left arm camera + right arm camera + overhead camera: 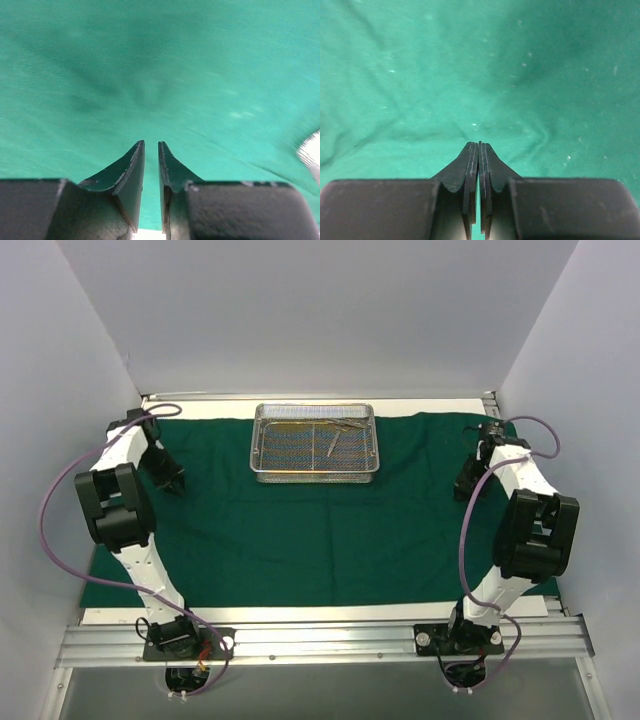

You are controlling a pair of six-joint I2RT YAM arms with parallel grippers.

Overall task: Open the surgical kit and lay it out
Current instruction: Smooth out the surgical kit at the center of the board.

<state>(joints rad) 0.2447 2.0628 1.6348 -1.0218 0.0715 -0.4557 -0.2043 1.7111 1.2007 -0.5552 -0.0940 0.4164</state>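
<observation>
The left gripper (151,144) stands slightly parted above the spread green cloth (320,540), probably to let it go, while the right gripper (479,144) is fully closed.

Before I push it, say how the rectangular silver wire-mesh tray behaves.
The silver wire-mesh tray likely stays stiff: its rim runs straight. Open mesh suggests lightness. Pushed, it may bunch the dark green cloth and shift its thin metal instruments.
</observation>
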